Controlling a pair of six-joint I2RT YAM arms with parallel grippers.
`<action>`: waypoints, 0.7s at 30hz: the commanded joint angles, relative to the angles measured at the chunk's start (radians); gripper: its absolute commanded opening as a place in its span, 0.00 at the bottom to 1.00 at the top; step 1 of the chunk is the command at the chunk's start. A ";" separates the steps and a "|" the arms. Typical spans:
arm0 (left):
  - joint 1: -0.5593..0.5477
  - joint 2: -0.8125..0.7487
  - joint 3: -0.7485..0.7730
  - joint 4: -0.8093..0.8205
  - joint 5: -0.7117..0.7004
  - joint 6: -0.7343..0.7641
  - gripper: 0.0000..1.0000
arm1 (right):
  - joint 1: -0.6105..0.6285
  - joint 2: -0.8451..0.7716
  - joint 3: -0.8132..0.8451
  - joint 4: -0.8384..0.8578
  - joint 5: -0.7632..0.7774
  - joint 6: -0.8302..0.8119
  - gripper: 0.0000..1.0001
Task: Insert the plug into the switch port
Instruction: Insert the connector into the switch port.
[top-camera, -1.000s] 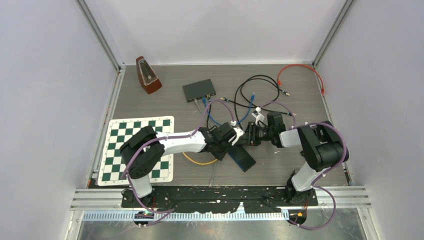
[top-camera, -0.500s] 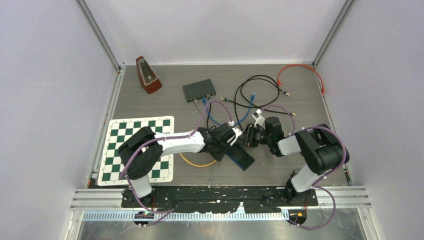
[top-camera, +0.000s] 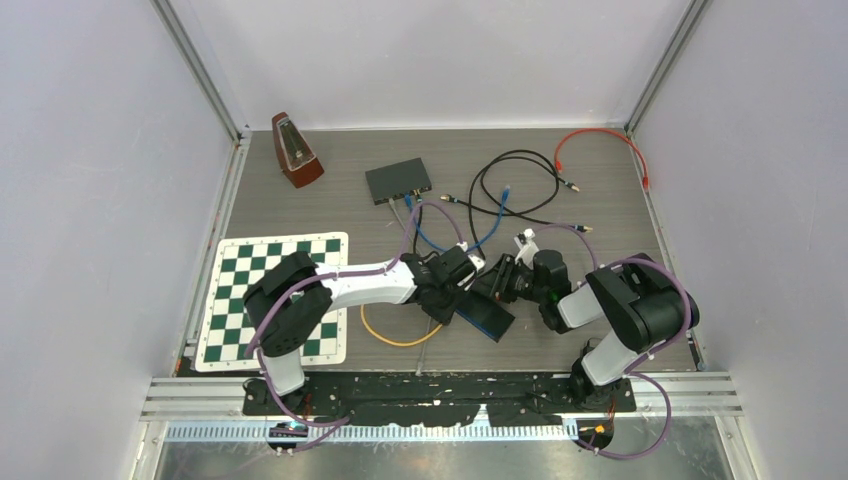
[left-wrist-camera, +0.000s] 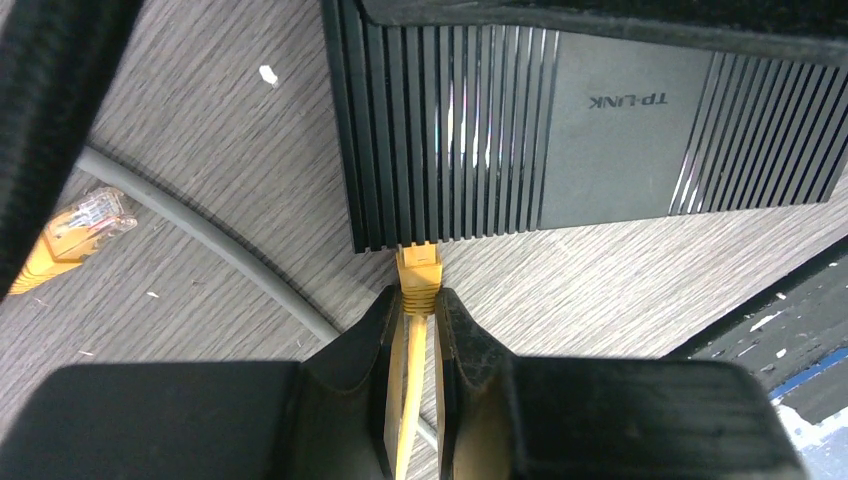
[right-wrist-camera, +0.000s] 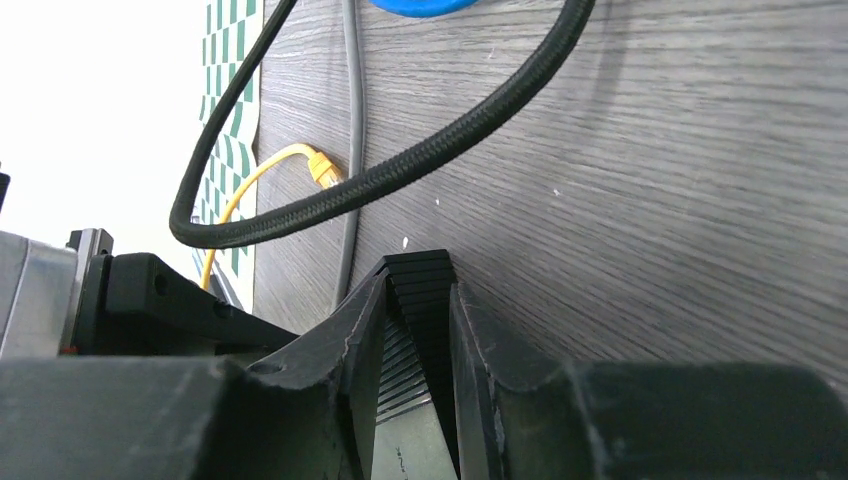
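A black ribbed switch (left-wrist-camera: 600, 110) lies slantwise on the table in front of both arms, dark in the top view (top-camera: 490, 316). My left gripper (left-wrist-camera: 418, 296) is shut on the yellow plug (left-wrist-camera: 418, 270) just behind its head. The plug's tip meets the switch's near side face; how deep it sits I cannot tell. From above, the left gripper (top-camera: 462, 283) is at the switch's left end. My right gripper (right-wrist-camera: 418, 283) is part open around the switch's ribbed edge (right-wrist-camera: 395, 385), and stands at its right end (top-camera: 501, 281).
The yellow cable (top-camera: 395, 338) loops toward the near edge, with its other plug (left-wrist-camera: 75, 225) loose beside a grey cable (left-wrist-camera: 200, 235). A second switch (top-camera: 398, 180), black, blue and red cables (top-camera: 600, 135), a metronome (top-camera: 295, 150) and a chessboard (top-camera: 275, 295) lie around.
My right arm has turned a little toward the near edge, its fingers staying by the switch's end. The switch and the left gripper with the plug have shifted slightly along with it.
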 joint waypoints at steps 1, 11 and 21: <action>0.021 -0.032 0.079 0.393 -0.105 -0.054 0.00 | 0.085 0.020 -0.079 -0.154 -0.165 0.066 0.33; 0.038 -0.046 0.004 0.419 -0.128 0.015 0.00 | 0.085 -0.007 -0.032 -0.295 -0.189 -0.031 0.37; 0.039 -0.082 0.000 0.501 -0.138 0.022 0.00 | 0.086 -0.032 -0.073 -0.269 -0.198 -0.009 0.34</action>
